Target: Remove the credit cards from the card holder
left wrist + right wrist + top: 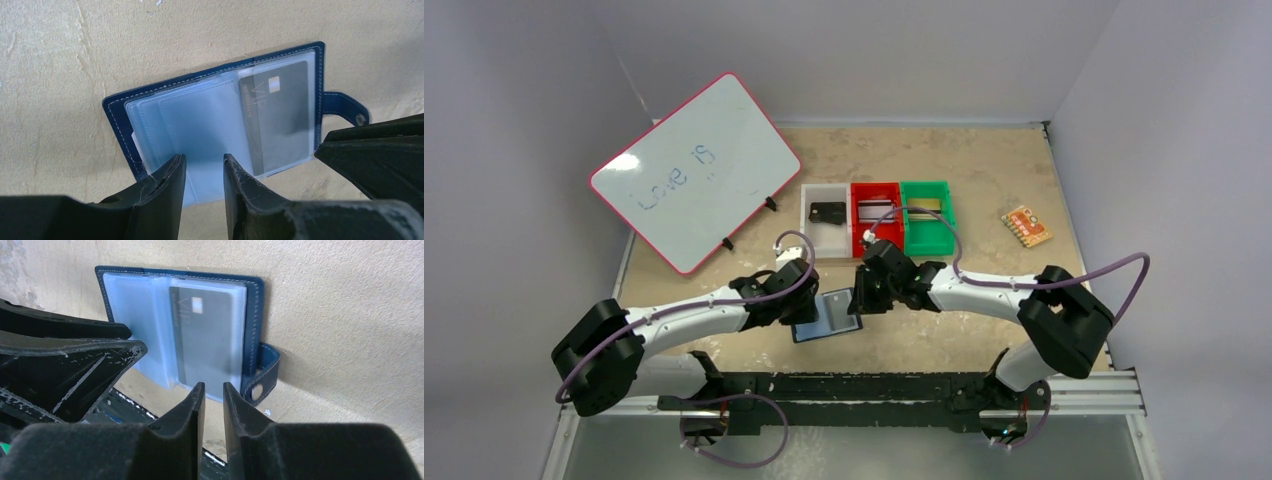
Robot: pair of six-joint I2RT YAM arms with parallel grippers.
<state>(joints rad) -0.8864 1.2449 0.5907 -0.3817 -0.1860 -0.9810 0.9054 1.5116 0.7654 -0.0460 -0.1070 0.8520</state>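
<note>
**Black left gripper (pixel 202 159) and black right gripper (pixel 213 387) flank an open navy-blue folding card holder (pixel 827 316)**

Fingers of the left gripper stand a little apart, their tips over one long edge of the card holder. Pale plastic shows through the gap. Nothing is clasped between them, and I cannot tell whether they touch the plastic. The right gripper shows a narrower slit and holds nothing, its tips just short of the holder's edge, beside the stitched blue snap tab (pixel 347 107).

The card holder lies opened flat on the beige speckled tabletop (pixel 984 170), close to the near edge and about midway along it. Its clear, blue-grey plastic sleeves (pixel 200 117) face up. A dark grey card marked "VIP" (pixel 280 120) sits inside the sleeve on the tab side.

Towards the middle of the tabletop, a white bin (pixel 809 235), a red bin (pixel 857 225) and a green bin (pixel 944 235) stand in a row, side by side. A pink-rimmed whiteboard (pixel 694 170) reading "Love is" leans tilted at the far left corner. A small orange patterned rectangular piece (pixel 1026 226) lies near the right edge.
</note>
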